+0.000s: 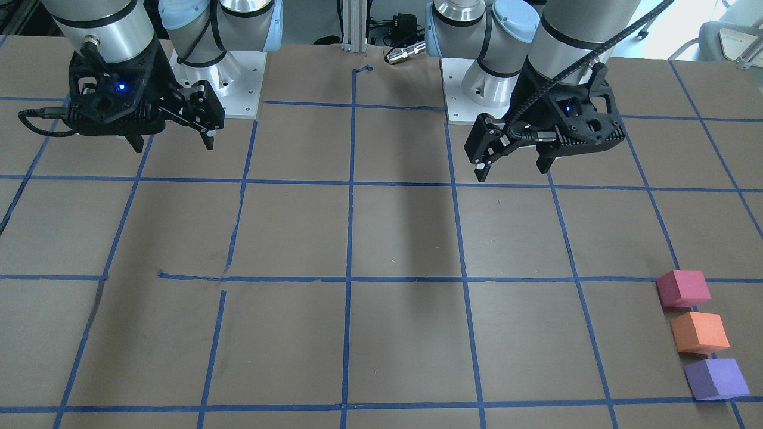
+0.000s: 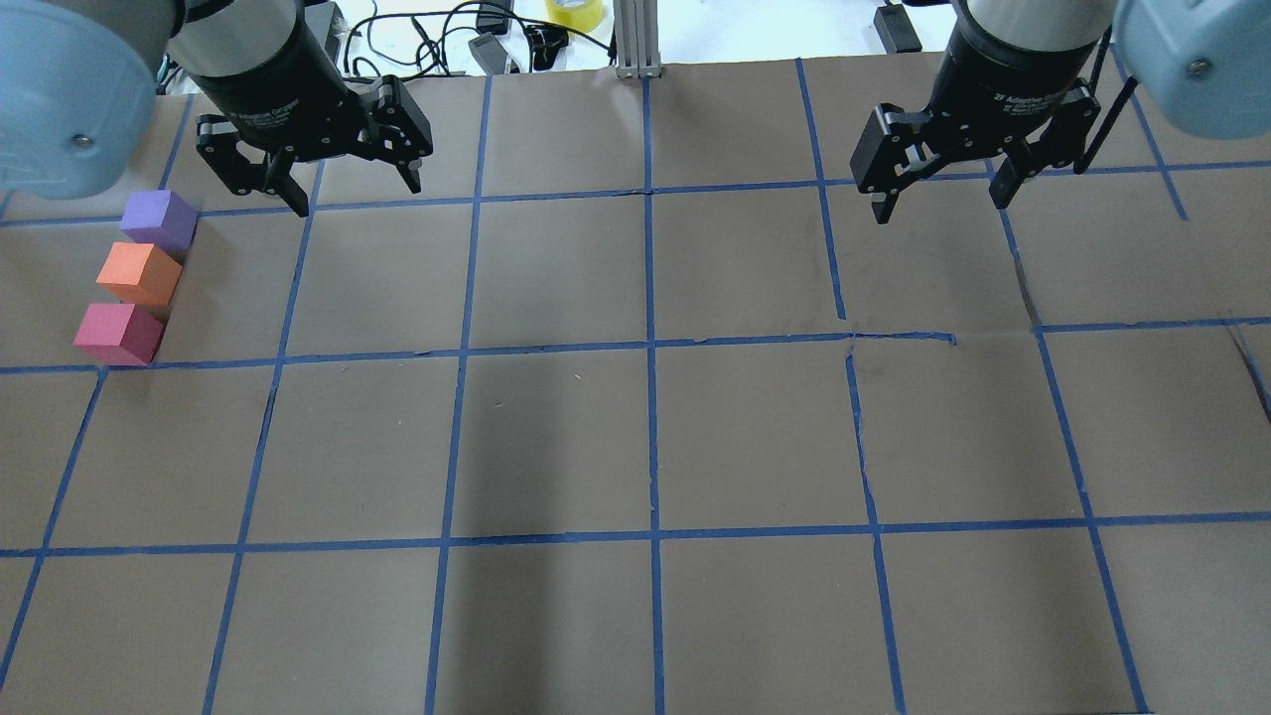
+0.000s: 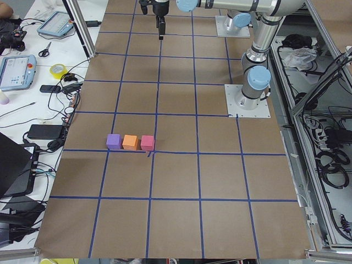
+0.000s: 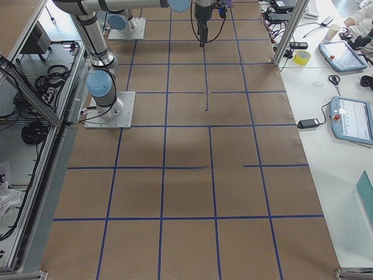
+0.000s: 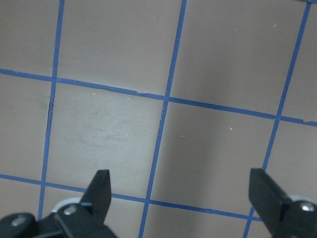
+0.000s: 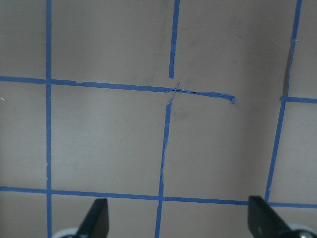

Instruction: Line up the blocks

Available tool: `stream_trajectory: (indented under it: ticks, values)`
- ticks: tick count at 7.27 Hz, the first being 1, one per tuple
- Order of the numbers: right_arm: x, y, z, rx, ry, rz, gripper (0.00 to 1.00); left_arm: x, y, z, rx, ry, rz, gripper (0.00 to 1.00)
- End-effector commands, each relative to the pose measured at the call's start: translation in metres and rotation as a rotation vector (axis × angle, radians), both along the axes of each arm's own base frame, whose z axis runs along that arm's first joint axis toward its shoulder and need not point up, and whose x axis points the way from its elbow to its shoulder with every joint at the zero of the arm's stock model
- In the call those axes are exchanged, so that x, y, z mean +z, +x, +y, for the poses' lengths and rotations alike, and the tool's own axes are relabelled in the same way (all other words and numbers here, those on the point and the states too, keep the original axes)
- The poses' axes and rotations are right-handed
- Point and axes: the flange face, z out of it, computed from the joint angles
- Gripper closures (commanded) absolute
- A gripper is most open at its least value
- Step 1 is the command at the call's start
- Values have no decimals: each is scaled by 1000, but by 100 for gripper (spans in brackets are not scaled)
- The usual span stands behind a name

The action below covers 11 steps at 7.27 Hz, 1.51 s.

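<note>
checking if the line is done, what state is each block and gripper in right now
purple block: lying free, one end of the row
orange block: lying free, middle of the row
pinkish-red block: lying free, other end of the row
left gripper: open, empty
right gripper: open, empty

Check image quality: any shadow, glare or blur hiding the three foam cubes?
Front-facing view: a broad soft shadow band crosses the brown paper-covered table, clear of the matte pinkish-red foam cube, orange foam cube and purple foam cube; the top right corner is blown out. Overhead view: cubes evenly lit and sharp. Left wrist view: left pincer slightly soft.
</note>
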Motion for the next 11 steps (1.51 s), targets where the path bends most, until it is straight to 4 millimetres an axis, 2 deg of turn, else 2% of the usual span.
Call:
stream_trajectory:
  ticks: [1,11]
  values:
    - [0,0,0,0,0,0,0,-9,-3,-7,-7,13,3,0]
    - [-1,0,0,0,0,0,0,-12,-7,4,-17,65,6,0]
